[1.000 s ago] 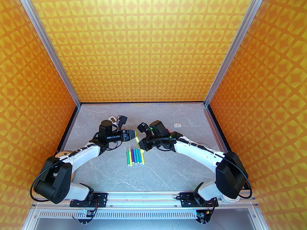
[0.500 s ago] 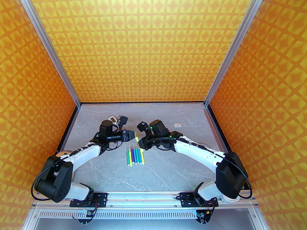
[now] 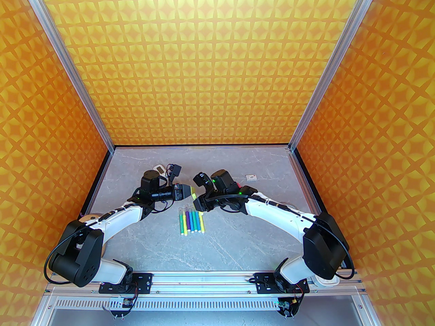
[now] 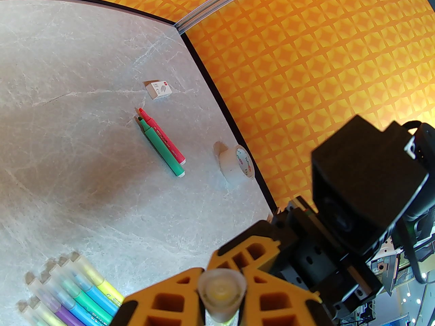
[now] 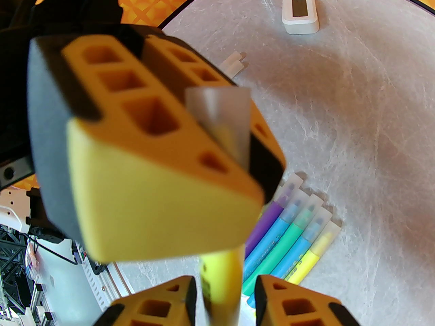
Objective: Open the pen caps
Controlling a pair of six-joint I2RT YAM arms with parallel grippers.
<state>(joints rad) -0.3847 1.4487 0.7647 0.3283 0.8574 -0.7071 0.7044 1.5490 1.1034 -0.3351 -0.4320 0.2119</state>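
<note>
1. We see the left gripper (image 3: 191, 192), at frame centre, clamped on one pen cap (image 4: 222, 289).
2. The right gripper (image 5: 222, 294) has its jaws apart around that one yellow pen (image 5: 221, 273).
3. At the lower right of the right wrist view we count five capped pens (image 5: 292, 229) in a row on the table (image 5: 357, 131).
4. We count two uncapped pens (image 4: 163, 144), side by side, at the centre of the left wrist view.

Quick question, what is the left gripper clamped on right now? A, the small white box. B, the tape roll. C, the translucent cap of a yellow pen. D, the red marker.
C: the left gripper is shut on the translucent pen cap, and the yellow pen runs out of it.
</note>
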